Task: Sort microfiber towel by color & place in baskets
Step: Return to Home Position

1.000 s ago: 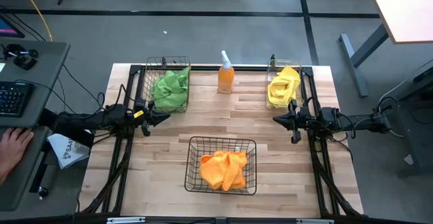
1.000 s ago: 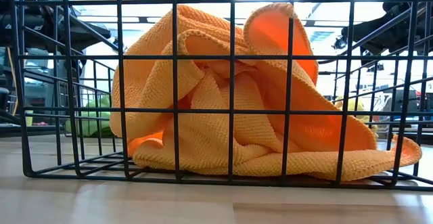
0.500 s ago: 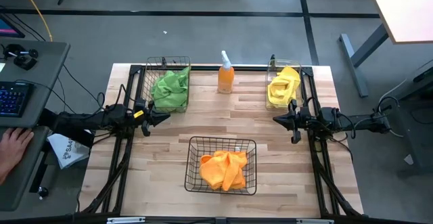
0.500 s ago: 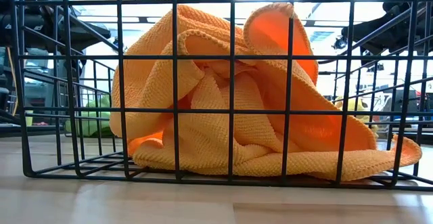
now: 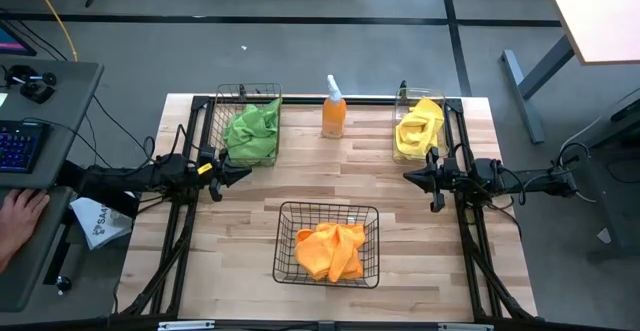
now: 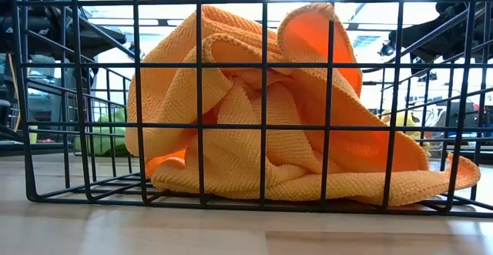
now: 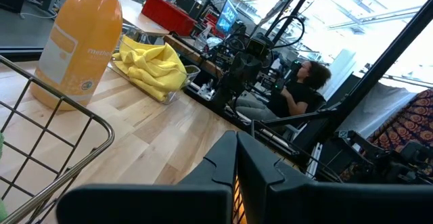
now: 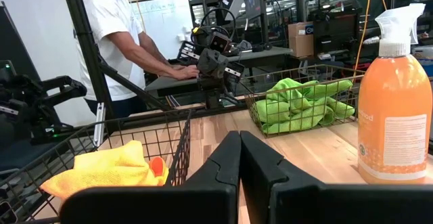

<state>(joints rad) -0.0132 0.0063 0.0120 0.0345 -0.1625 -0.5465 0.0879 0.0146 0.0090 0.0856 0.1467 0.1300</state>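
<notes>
Nothing is changing since a second ago: both arms are staying drawn back at the sides of the table (image 5: 410,241), so the sorting is looking finished. The left gripper (image 5: 236,174) and right gripper (image 5: 412,176) are pointing inward, fingers pressed together, holding nothing. Green towels (image 5: 250,131) are lying in the far left wire basket (image 5: 218,111), yellow towels (image 5: 420,129) in the clear bin (image 5: 399,99), orange towels (image 5: 330,251) in the near basket (image 5: 286,221). The right wrist view alone is showing a person (image 8: 118,41) standing beyond the table; the low view is showing mostly the orange towels behind mesh.
</notes>
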